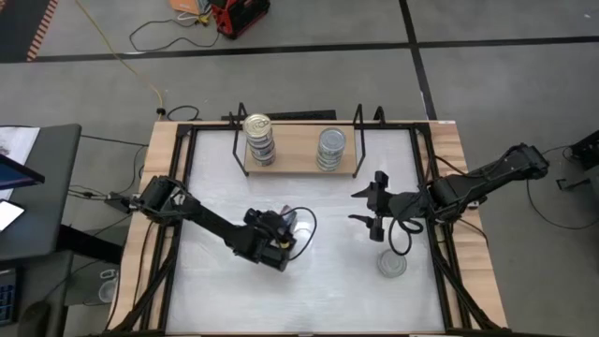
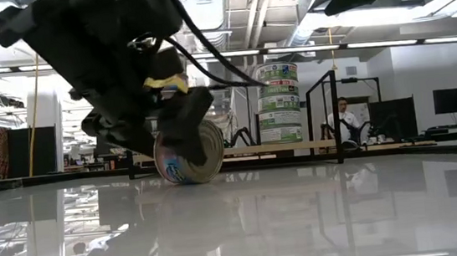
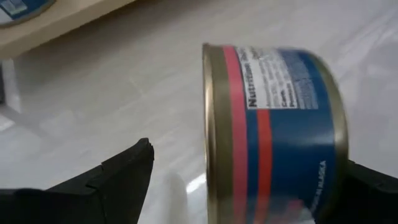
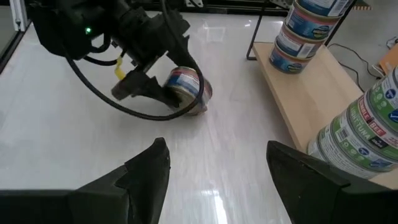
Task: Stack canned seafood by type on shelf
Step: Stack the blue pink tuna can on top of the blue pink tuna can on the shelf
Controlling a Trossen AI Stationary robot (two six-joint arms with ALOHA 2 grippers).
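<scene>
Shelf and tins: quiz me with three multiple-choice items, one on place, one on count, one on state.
1. Where is the left gripper?
A. over the shelf
B. mid-table at a tin lying on its side
C. off the table

2. How many stacks of tins stand on the shelf?
A. two
B. one
C. four

3. How are the right gripper's fingers?
A. shut on a tin
B. shut, empty
C. open, empty

Answers: 1 B, the tin lies on its side between its open fingers; 2 A, the high view shows a left stack and a right stack; 3 C, its wrist view shows a bare gap.
</scene>
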